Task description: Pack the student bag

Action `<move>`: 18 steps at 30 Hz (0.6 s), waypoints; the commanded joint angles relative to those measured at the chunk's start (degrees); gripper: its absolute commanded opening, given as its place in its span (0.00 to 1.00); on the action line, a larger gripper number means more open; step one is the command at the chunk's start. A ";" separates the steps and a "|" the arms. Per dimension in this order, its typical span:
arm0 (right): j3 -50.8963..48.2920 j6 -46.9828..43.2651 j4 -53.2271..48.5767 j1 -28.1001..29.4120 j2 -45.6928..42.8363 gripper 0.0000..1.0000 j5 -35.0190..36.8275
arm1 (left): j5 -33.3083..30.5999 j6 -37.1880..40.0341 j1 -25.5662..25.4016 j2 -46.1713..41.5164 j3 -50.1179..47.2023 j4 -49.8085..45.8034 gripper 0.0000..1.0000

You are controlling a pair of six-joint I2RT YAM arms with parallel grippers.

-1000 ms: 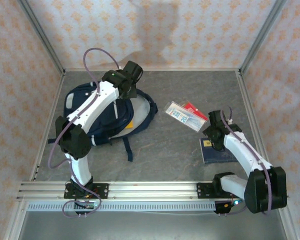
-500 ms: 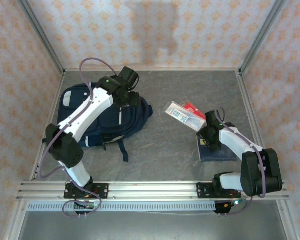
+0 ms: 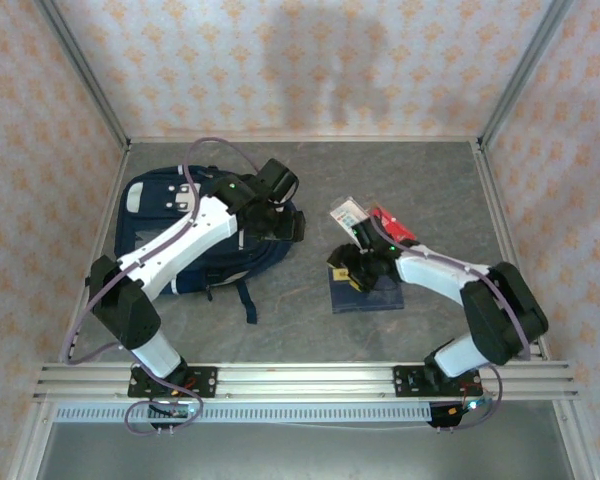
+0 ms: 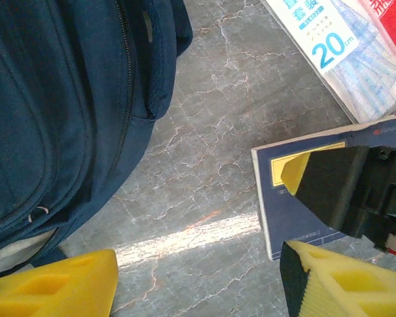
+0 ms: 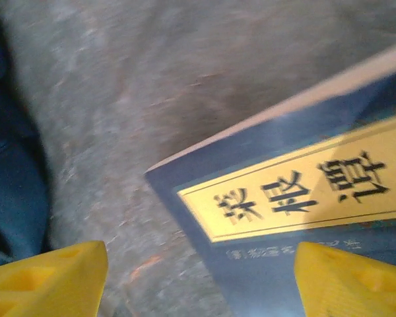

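While my left hand [image 3: 283, 222] hangs with its two yellow fingers [image 4: 59, 290] spread wide and nothing between them, the student bag [image 3: 145, 215] lies flat on the table [image 3: 310, 340] just off that hand's left finger. Its navy fabric and a dark zip run away from my fingertip, and a small patch of pale grey shows at the bag's edge closest to that finger. Under the gap between these fingers I see bare grey marbled tabletop with a bright streak of glare across it.

Past my left hand's right finger lies a navy book [image 3: 375, 298] with a yellow label, flat on the table and apart from the bag. My right hand [image 3: 348, 270] is low over that book, its fingers [image 5: 46, 277] held well apart, not pinching anything. The book's corner sits in the gap between them, the label nearer my right finger, and the bag is a dark blue shape beyond my left finger. I cannot tell whether my fingertips press on the cover.

Beyond my right hand, just past the book's far edge, lies a clear packet [image 3: 350, 215] printed with a blue "20". A red packet [image 3: 392, 222] touches it on its right.
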 commanded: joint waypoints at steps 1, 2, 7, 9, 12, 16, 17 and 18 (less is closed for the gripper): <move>4.04 -6.32 -12.49 -1.50 -4.13 0.75 3.04 | 3.04 0.39 -0.11 2.23 -0.78 3.10 0.66; 3.85 -6.31 -14.59 -2.29 -5.75 0.74 4.55 | 3.87 0.76 -0.36 3.27 -0.35 3.58 0.65; -3.77 0.08 -19.43 -5.20 -17.64 0.65 10.99 | 4.54 5.37 -3.25 10.96 6.14 4.85 0.65; -6.87 1.89 -19.94 -5.22 -21.58 0.60 12.02 | 5.14 7.06 -4.30 16.81 10.83 3.80 0.64; -11.29 2.39 -18.30 -5.21 -24.30 0.47 9.57 | 6.37 9.02 -5.77 24.19 17.90 1.71 0.64; -13.69 1.74 -21.30 -5.17 -25.32 0.24 10.08 | 7.36 8.85 -6.64 31.68 23.15 1.20 0.63; -14.05 1.42 -21.76 -5.21 -25.73 0.22 10.64 | 7.83 8.28 -6.64 32.97 23.32 2.03 0.63; -14.36 1.15 -22.13 -5.20 -26.03 0.22 11.38 | 7.92 7.93 -6.71 34.23 23.64 2.52 0.63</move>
